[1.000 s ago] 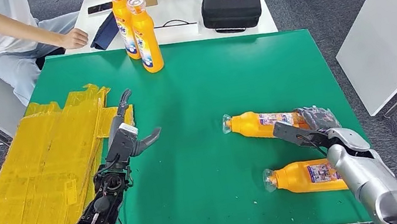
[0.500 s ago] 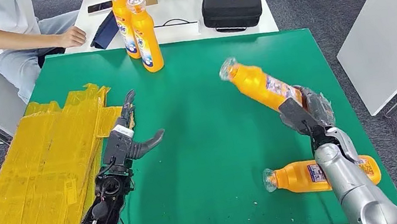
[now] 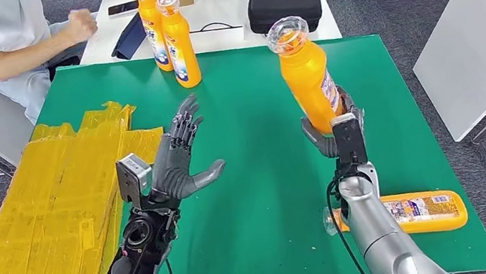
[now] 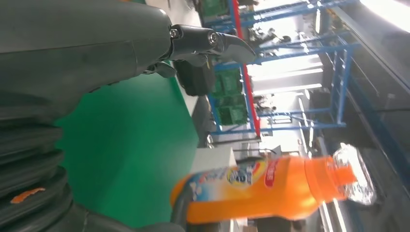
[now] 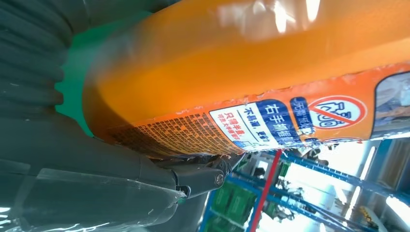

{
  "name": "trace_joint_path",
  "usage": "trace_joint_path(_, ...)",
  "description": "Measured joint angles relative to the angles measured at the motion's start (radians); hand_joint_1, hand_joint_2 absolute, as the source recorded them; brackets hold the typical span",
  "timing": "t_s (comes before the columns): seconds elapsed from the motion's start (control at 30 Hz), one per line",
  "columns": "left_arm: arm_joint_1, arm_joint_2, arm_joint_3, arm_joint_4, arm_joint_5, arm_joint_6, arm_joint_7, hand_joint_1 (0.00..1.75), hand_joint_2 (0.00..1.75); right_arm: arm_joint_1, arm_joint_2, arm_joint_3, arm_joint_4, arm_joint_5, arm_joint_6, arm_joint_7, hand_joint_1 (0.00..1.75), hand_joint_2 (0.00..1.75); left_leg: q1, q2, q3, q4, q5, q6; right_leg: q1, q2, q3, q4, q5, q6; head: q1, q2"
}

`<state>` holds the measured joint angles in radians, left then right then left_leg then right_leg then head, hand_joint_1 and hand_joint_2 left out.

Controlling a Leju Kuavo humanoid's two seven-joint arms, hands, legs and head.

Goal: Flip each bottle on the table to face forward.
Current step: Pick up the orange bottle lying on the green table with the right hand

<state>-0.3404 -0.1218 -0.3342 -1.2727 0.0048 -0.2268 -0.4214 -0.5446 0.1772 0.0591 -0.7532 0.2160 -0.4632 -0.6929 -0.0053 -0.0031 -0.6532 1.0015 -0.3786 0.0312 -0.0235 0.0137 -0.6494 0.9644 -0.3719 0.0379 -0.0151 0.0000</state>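
My right hand grips an orange bottle near its base and holds it upright above the green table, clear cap up. The right wrist view shows the same bottle close, label side visible, with my fingers wrapped around it. My left hand is raised over the table's left half, open, palm toward the bottle, holding nothing. Another orange bottle lies on its side by the front right edge. Two orange bottles stand upright at the far edge.
Yellow flattened bags cover the table's left side. A person sits at the far left beside a white table carrying a black case, a phone and a dark pouch.
My right hand has lifted the bottle from tilted to upright and moved it toward the table's middle. My left hand has risen and stayed open. The person has raised a hand.
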Motion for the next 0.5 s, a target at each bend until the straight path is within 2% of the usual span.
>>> trace_joint_path(0.33, -0.037, 0.0, -0.074, -0.009, 0.018, -0.003, 0.015, 0.0, 1.75, 0.001, 0.031, 0.071, 0.0, -0.02, 0.048, -0.003, 1.75, 1.75, 0.0, 0.0, 0.0, 0.0, 0.0, 0.0, 0.0, 0.0, 0.0, 0.0, 0.0, 0.0, 0.0, 0.0)
trace_joint_path(0.5, -0.063, 0.0, -0.106, -0.01, 0.031, -0.003, 0.016, 0.0, 1.75, 0.001, 0.054, 0.146, 0.007, 0.023, 0.13, -0.003, 1.75, 1.75, 0.0, 0.001, 0.0, 0.0, 0.0, 0.0, 0.0, 0.0, -0.001, 0.0, 0.0, 0.0, 0.0, 0.0)
